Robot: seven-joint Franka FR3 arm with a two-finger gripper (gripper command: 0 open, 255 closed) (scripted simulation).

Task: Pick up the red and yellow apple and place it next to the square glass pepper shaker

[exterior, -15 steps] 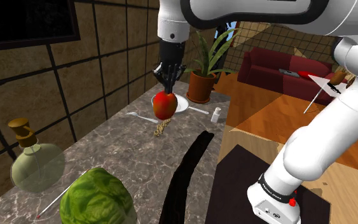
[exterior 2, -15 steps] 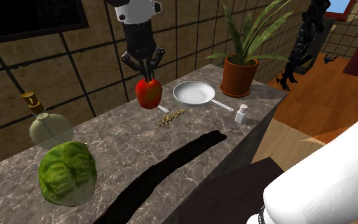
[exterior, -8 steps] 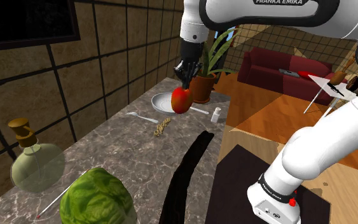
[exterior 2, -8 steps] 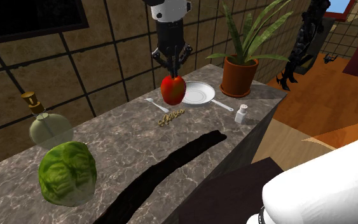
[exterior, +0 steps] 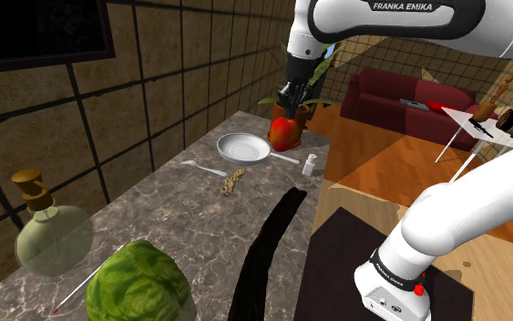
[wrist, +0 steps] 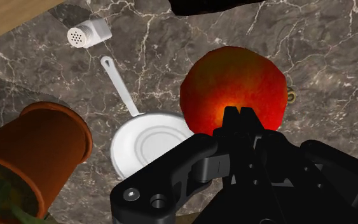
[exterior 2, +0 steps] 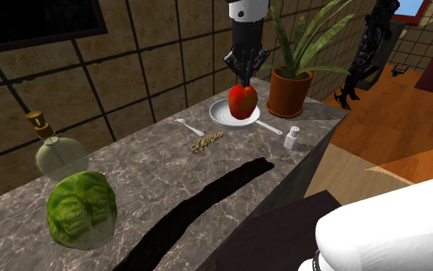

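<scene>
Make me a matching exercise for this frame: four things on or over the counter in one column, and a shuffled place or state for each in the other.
Things:
1. apple
2. pepper shaker
3. white pan
4. cabbage

Places or states:
A. lies on the counter between the fork and the plant pot
B. clasped in the gripper, off the counter
C. beside the corked bottle
D. near the counter's edge, past the pan's handle

Pairs: 1-B, 2-D, 3-A, 4-C.
</scene>
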